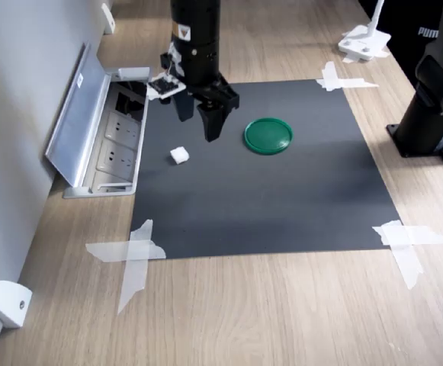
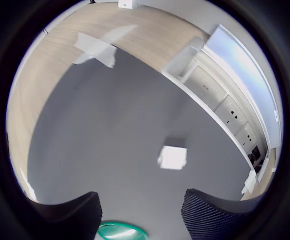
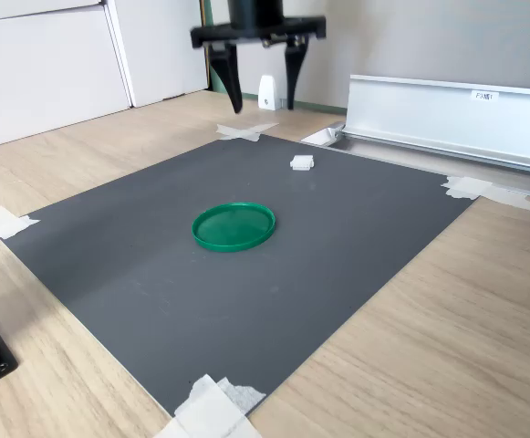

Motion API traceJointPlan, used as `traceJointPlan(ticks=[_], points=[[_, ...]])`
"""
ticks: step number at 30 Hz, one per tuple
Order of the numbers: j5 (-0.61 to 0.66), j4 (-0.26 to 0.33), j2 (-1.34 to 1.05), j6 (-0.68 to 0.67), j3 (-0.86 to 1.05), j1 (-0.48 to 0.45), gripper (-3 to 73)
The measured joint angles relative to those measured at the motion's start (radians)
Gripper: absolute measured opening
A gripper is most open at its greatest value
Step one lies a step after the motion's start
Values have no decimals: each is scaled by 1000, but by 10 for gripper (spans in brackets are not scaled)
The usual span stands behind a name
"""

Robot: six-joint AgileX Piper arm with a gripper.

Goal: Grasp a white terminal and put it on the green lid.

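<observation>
The white terminal (image 1: 179, 155) (image 2: 173, 157) (image 3: 302, 162) is a tiny white block lying on the dark mat (image 1: 282, 206), to the left of the green lid (image 1: 268, 135) (image 3: 233, 225) in the first exterior view. The lid is a flat round green disc on the mat; only its edge (image 2: 121, 232) shows in the wrist view. My gripper (image 1: 199, 126) (image 3: 262, 99) hangs open above the mat, between terminal and lid in the first exterior view, holding nothing. Both dark fingertips (image 2: 70, 212) frame the wrist view, with the terminal ahead of them.
An open silver socket box (image 1: 103, 130) with a raised cover lies along the mat's left edge in the first exterior view. White tape strips (image 1: 133, 255) hold the mat's corners. A black stand (image 1: 434, 107) and a white bracket (image 1: 366, 42) sit at the right.
</observation>
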Motion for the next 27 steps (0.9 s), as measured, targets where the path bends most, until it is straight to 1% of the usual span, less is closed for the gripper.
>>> traceJointPlan(ticks=[3,8,12,16,19,23,27], points=[[-31,0,20,1,2,-10,672],[-44,0,31,24,2,-12,672],[-101,-30,31,27,2,-12,672],[-133,-32,41,34,-15,-12,672],[-112,-27,70,48,-72,-12,672],[-46,0,120,80,-149,-12,672],[10,0,152,92,-162,-12,672]])
